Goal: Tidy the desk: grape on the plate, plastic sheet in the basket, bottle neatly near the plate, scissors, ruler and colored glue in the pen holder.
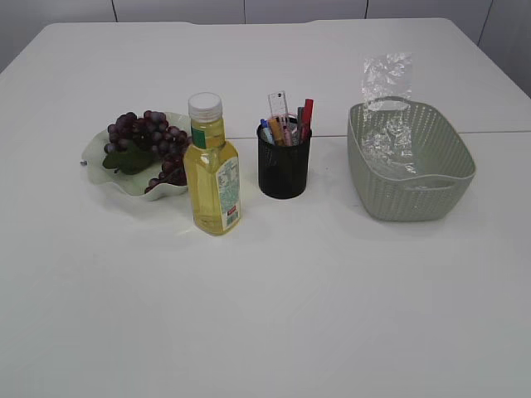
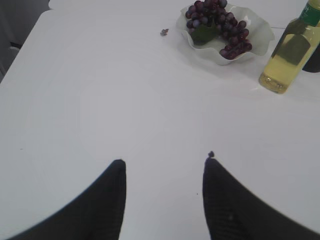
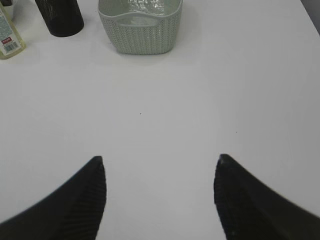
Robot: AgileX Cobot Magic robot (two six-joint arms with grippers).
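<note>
The bunch of dark purple grapes [image 1: 148,143] with its green leaf lies in the pale green ruffled plate [image 1: 93,157], at the left of the black mesh pen holder [image 1: 283,170]. The clear bottle [image 1: 211,166] of yellow liquid, white cap up, stands upright between plate and pen holder, just beside the plate's near rim and slightly nearer the camera than both. The pen holder stands upright and carries the clear ruler [image 1: 279,105], a red glitter pen [image 1: 307,113] and further pens and handles, blue, orange and pink, too crowded to tell apart. To the right of the pen holder, well apart from it, sits the grey-green woven-look basket [image 1: 440,186]; the crinkled clear plastic sheet [image 1: 386,91] stands inside it, leaning on the far wall and rising above the rim. All rest on the white tabletop [image 1: 265,315].

In the left wrist view a small purple fragment [image 2: 164,32] lies on the tabletop just beside the plate. The left gripper [image 2: 164,167] hovers over bare tabletop, well apart from the pen holder, jaws spread and pinching nothing; another purple speck [image 2: 211,154] clings at one fingertip. The right gripper [image 3: 160,165] hovers likewise, near side of the basket, jaws spread wide, nothing between them.
</note>
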